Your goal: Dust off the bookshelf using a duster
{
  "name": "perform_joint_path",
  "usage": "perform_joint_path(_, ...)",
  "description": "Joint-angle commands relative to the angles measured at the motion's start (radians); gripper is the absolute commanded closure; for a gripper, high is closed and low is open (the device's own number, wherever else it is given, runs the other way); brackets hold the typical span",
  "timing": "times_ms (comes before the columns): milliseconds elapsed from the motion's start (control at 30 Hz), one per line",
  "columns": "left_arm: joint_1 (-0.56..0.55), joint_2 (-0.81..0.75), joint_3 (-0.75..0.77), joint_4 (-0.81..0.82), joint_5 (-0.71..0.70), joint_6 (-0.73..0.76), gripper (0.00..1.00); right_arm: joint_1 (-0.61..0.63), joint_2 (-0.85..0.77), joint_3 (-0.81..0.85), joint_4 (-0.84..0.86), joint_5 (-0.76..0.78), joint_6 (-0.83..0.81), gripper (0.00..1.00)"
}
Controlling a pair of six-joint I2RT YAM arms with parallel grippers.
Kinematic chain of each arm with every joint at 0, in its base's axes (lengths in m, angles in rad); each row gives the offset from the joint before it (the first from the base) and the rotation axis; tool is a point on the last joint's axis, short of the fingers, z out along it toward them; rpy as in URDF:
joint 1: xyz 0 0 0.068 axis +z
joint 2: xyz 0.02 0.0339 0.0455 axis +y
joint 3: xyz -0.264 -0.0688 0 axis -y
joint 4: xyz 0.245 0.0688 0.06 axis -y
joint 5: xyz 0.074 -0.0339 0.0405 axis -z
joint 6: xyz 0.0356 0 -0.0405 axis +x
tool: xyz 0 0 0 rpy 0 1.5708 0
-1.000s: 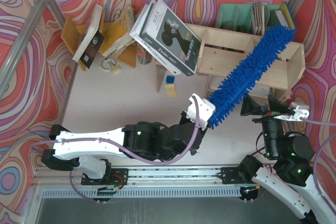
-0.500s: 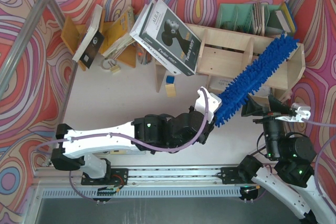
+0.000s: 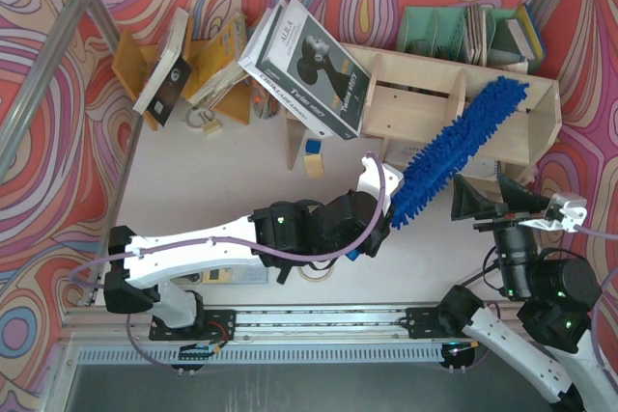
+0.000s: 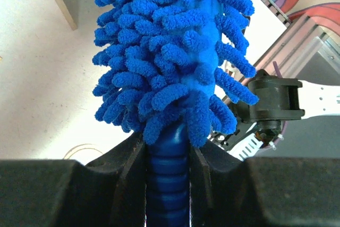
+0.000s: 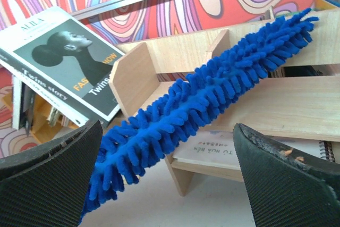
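Your L gripper (image 4: 166,158) is clamped on the duster (image 3: 454,147) handle, fingers tight either side of the ribbed grip. Duster's long axis runs from that gripper up & right, away from the bases, diagonal across the shelf (image 3: 415,108) front. Tip sits at the top-right compartment, and the fluff looks to be touching a divider edge. So the shelf lies fwd-right of L, and any sweep goes crosswise to that axis. R gripper (image 3: 494,205) is spread wide, holding nothing, just beside the duster's lower end. L is your working arm; keep R out of the way.
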Motion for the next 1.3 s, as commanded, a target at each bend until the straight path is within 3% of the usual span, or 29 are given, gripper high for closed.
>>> perform_joint_path(0, 0.001, -0.007, -0.01, 0.067, 0.034, -0.024, 1.0, 0.002, -0.04, 0.019, -0.01, -0.099, -0.01, 0.01)
perform_joint_path(100, 0.001, 0.001, -0.015, 0.075, 0.035, -0.033, 1.0, 0.002, -0.048, 0.004, -0.005, -0.143, -0.012, 0.01)
perform_joint_path(733, 0.006, 0.199, 0.141, 0.049, 0.124, 0.014, 1.0, 0.003, -0.054, -0.022, 0.022, -0.002, -0.01, 0.01)
perform_joint_path(933, 0.004, 0.146, 0.091, 0.156, 0.172, 0.043, 1.0, 0.002, -0.057, -0.028, 0.026, 0.009, -0.01, 0.01)
perform_joint_path(1100, 0.005, 0.061, -0.01, 0.271, 0.133, 0.053, 1.0, 0.002, -0.059, -0.031, 0.027, 0.01, -0.007, 0.01)
perform_joint_path(1267, 0.006, 0.043, -0.034, 0.285, 0.09, 0.053, 1.0, 0.002, -0.055, -0.03, 0.027, 0.008, -0.004, 0.01)
